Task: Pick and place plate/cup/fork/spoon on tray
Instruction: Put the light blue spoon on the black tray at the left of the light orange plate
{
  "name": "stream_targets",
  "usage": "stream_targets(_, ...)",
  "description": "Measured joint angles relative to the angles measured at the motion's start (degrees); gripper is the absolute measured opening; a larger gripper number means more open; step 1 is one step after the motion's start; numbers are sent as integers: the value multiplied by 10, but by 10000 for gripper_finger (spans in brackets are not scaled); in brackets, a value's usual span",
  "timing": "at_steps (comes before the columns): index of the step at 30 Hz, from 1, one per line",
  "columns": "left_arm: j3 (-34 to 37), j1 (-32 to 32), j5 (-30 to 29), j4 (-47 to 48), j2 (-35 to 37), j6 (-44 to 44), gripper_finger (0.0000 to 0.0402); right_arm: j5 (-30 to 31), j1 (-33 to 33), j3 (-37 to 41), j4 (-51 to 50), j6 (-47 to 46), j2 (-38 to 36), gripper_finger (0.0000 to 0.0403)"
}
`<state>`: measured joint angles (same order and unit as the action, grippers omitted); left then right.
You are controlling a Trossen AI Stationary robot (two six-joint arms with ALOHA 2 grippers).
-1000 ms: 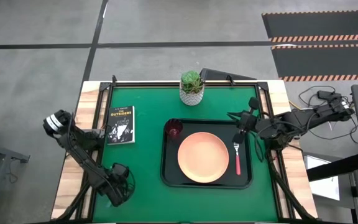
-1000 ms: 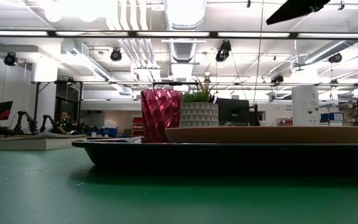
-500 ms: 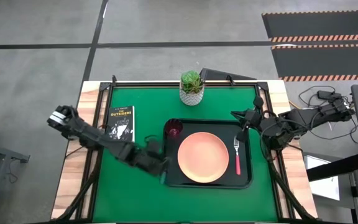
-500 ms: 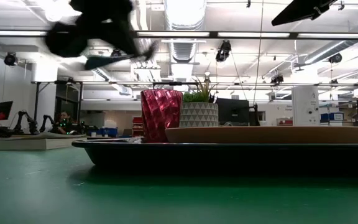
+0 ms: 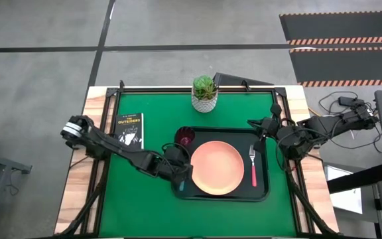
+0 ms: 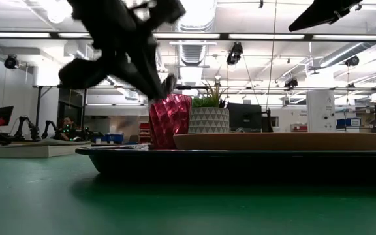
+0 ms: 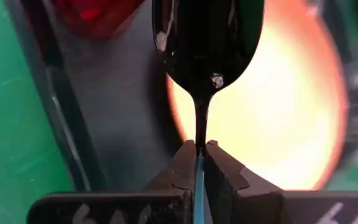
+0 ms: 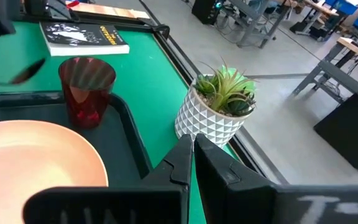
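Note:
The peach-pink plate, the dark red cup and the red-handled fork lie on the black tray. The cup stands at the tray's far left corner and the fork lies right of the plate. My left gripper is over the tray's left side, between cup and plate, shut on the spoon. The spoon's dark silver bowl reaches ahead of the fingers. My right gripper is shut and empty above the tray's far right corner. My left gripper pinches the spoon's light blue handle between its two fingers, close to where it joins the metal neck. The spoon lies along the fingers, bowl forward. The fingers slant down from the table's left side. The spoon is lifted clear above the tray floor.
A white pot with a green plant stands at the table's far edge behind the tray. A small black book lies left of the tray. Bare green table lies near and left of the tray.
My left gripper has swung from the table's near left corner toward the right and the far edge, ending over the tray's left side beside the cup. In the low view it has come in from the left and risen to just above the cup.

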<state>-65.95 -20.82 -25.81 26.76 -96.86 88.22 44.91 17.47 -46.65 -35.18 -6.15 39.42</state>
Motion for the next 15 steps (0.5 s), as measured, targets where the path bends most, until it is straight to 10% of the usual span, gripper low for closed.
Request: stream_targets(15, -3, 0, 30, -9, -52, 29, 7, 0, 0, 1, -2, -3, 0, 9)
